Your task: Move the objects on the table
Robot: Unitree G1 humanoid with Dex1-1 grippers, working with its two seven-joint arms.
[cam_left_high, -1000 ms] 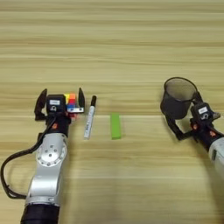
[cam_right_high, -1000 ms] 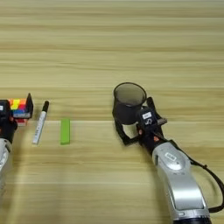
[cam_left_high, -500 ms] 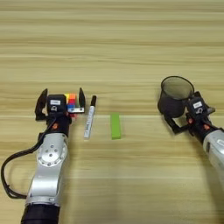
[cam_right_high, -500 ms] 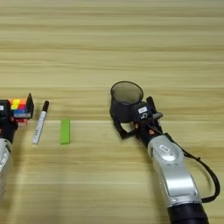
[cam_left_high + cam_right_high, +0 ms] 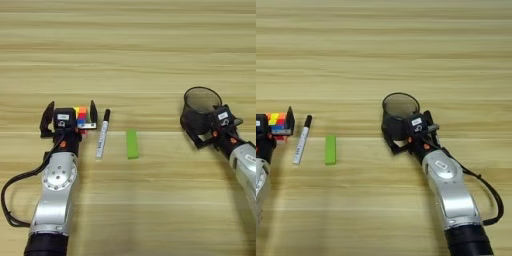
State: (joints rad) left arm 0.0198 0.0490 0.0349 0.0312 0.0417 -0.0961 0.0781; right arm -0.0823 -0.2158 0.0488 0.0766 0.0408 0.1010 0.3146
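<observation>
- Right gripper (image 5: 401, 134): fingers open around the base of the black mesh cup (image 5: 399, 116), upright, right of table (image 5: 130, 45) centre. Keep it level while shifting.
- Left gripper (image 5: 70, 114): fingers spread wide, puzzle cube (image 5: 81, 116) between them.
- White marker (image 5: 102, 134), green bar (image 5: 132, 143): flat, just beside each other.

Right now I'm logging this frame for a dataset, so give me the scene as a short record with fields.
surface: wooden table
left gripper: open, around the puzzle cube
right gripper: at the black mesh cup, fingers flanking it
between the arms: white marker, black cap pointing away; green bar to its right
pen: the white marker
</observation>
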